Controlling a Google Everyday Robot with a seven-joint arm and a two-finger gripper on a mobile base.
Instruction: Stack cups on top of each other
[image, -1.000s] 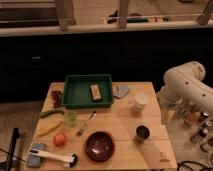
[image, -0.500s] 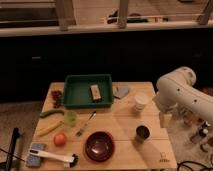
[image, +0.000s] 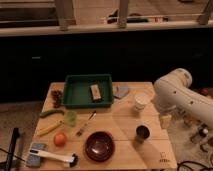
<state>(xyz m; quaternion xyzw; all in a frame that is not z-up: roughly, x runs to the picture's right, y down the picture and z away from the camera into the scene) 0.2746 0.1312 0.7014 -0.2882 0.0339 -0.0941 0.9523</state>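
Note:
A cream-white cup (image: 141, 101) stands upright at the right rear of the wooden table (image: 120, 120). A smaller dark cup (image: 142, 132) stands in front of it, near the right front. A pale green cup (image: 70, 117) stands on the left side. My white arm (image: 177, 95) reaches in from the right. Its gripper (image: 165, 120) hangs well above table height by the table's right edge, right of both the cream and dark cups and apart from them.
A green tray (image: 75, 95) at the back holds a brown block (image: 95, 92). A dark red bowl (image: 99, 146) sits at the front. A fork (image: 86, 124), orange (image: 60, 139), banana (image: 49, 129), grapes (image: 57, 96) and brush (image: 50, 156) lie to the left. A grey-blue object (image: 121, 91) lies beside the tray.
My arm has barely moved sideways, but its gripper has turned a little. The objects on the table have not moved.

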